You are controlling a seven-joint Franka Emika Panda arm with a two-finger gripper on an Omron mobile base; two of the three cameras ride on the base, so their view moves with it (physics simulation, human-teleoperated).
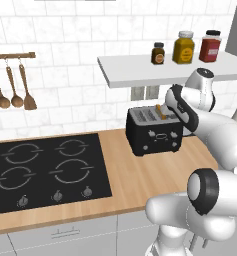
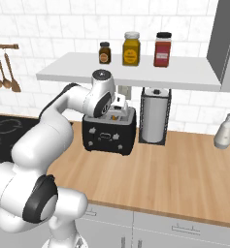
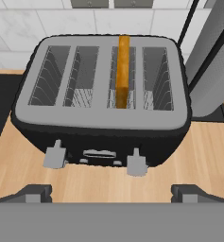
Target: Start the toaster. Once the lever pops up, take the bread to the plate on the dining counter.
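toaster (image 3: 104,134): matt black body, smooth grey top, wire racks in slots
bread (image 3: 123,71): orange-brown crust
counter (image 1: 140,185): light wood, smooth
wall tiles (image 1: 65,40): white, marbled
stovetop (image 1: 45,172): black, glossy

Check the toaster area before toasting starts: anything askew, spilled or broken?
Nothing stands out. The bread stands upright in one slot of the toaster, which sits squarely on the wooden counter. No spills.

White marble-tiled wall (image 1: 65,40) is seen behind a wood countertop (image 2: 184,169); a white shelf (image 2: 136,72) is mounted above, grey cabinet drawers (image 1: 65,232) are fitted below.
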